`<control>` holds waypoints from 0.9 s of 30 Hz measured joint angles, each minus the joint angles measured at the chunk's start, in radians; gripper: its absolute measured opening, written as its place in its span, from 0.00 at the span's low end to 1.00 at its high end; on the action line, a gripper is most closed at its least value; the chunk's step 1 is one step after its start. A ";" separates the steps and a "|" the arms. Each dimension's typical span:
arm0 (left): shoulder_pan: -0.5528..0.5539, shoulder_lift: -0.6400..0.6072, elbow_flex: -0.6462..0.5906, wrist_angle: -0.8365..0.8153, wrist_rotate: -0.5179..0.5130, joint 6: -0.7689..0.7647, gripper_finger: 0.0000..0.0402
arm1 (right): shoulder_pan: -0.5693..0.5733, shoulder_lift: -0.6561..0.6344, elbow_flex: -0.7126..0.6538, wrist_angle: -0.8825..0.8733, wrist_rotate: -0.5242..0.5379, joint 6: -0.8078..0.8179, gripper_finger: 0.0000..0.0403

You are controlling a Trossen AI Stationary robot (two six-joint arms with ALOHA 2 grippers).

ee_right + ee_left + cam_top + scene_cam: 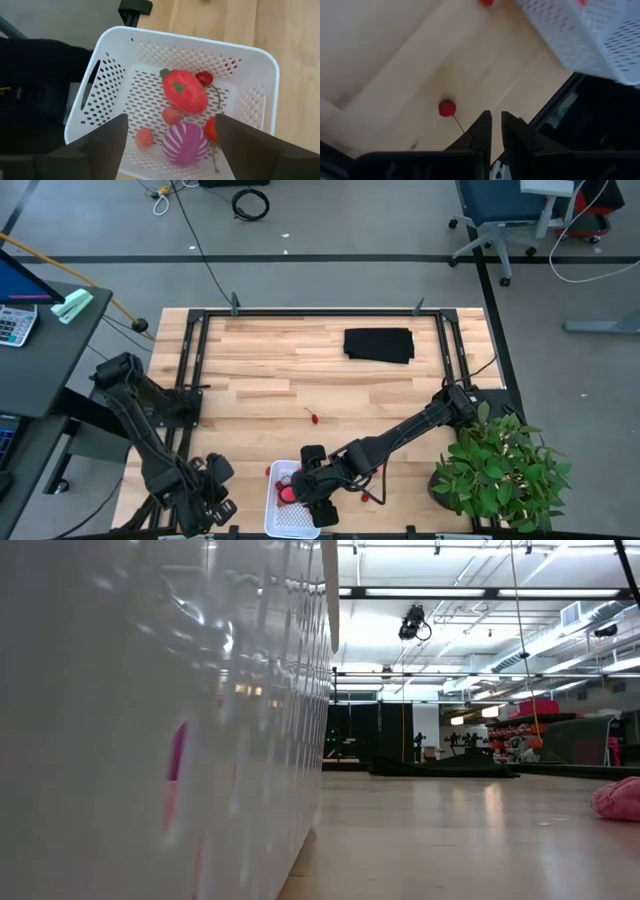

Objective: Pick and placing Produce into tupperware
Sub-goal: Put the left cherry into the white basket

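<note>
Found the tupperware at the near edge of the bench, a little left of centre, already part filled: counted in the right wrist view a large red tomato-like piece, a purple-and-white striped ball, two small pale red pieces and two cherries on stems. Saw the right hand hanging directly over that container, fingers spread wide and gripping nothing, so judged a piece to be freshly dropped in or the hand between trips. Saw the left hand low at the near-left corner of the bench, fingers drawn almost together with only a slim gap and nothing visible between them. Noted produce still loose on the wood: a cherry well beyond the container toward mid-bench, a red bit just by the container's far-left corner, another stemmed piece to its right, and a cherry just ahead of the left fingers. Judged the job past halfway, with some four small pieces left to collect.
</note>
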 joint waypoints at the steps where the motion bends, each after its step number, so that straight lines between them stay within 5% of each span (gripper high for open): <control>1: -0.010 0.000 -0.026 0.033 0.007 -0.020 0.12 | 0.000 0.000 0.000 0.001 0.000 -0.009 0.76; 12: -0.062 0.000 -0.296 0.414 0.022 -0.075 0.12 | -0.027 0.000 0.000 0.001 0.001 -0.122 0.76; 19: -0.047 0.000 -0.330 0.377 0.189 -0.079 0.13 | -0.058 0.001 0.000 0.001 0.002 -0.122 0.76; 27: -0.047 0.000 -0.330 0.313 0.199 -0.060 0.12 | -0.066 0.001 0.000 0.001 0.001 -0.087 0.76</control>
